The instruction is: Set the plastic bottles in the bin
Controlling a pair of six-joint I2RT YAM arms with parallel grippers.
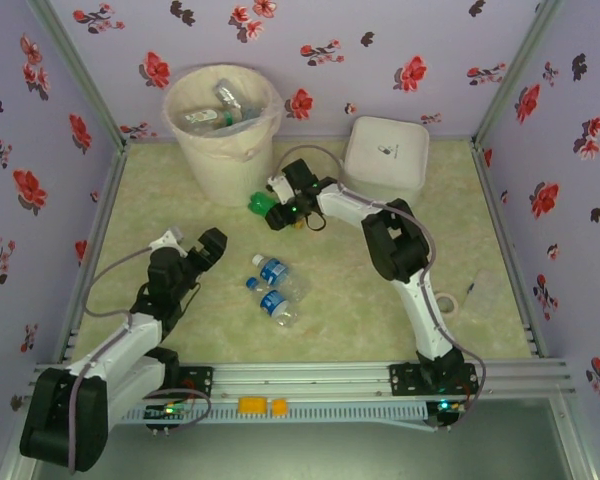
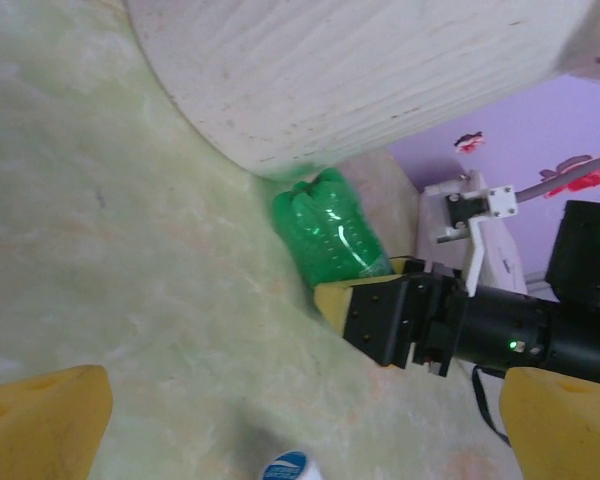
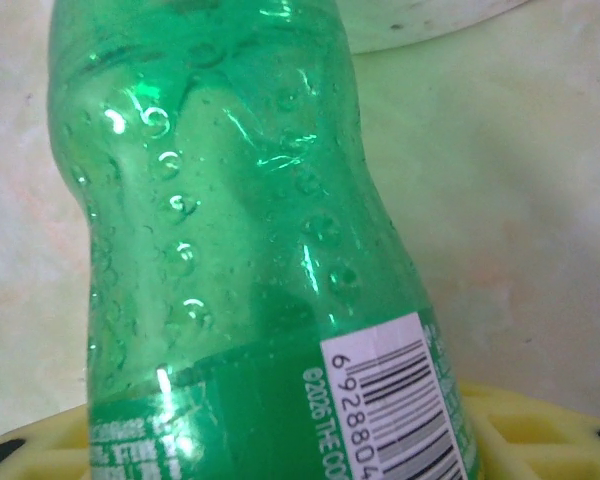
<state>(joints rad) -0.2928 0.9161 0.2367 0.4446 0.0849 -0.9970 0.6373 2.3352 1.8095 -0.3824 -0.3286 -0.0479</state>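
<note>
Right gripper [image 1: 280,203] jaws are pinched onto the green plastic bottle [image 3: 240,250], which lies on the table [image 1: 360,300] at the foot of the tall cream-white round bin [image 1: 220,165]. Its long axis points straight out from the jaws toward the bin wall. Left gripper [image 2: 300,425] jaws gape wide and empty, farther off.

A flat white square box [image 1: 385,158] with a lid sits far right on the table [image 1: 340,320], near the back wall; the tabletop is pale green and marbled; lilac walls [image 1: 400,40] printed with red and dark flowers enclose three sides; two yellow blocks [image 1: 262,405] sit on the aluminium rail [image 1: 310,378] at the near edge
</note>
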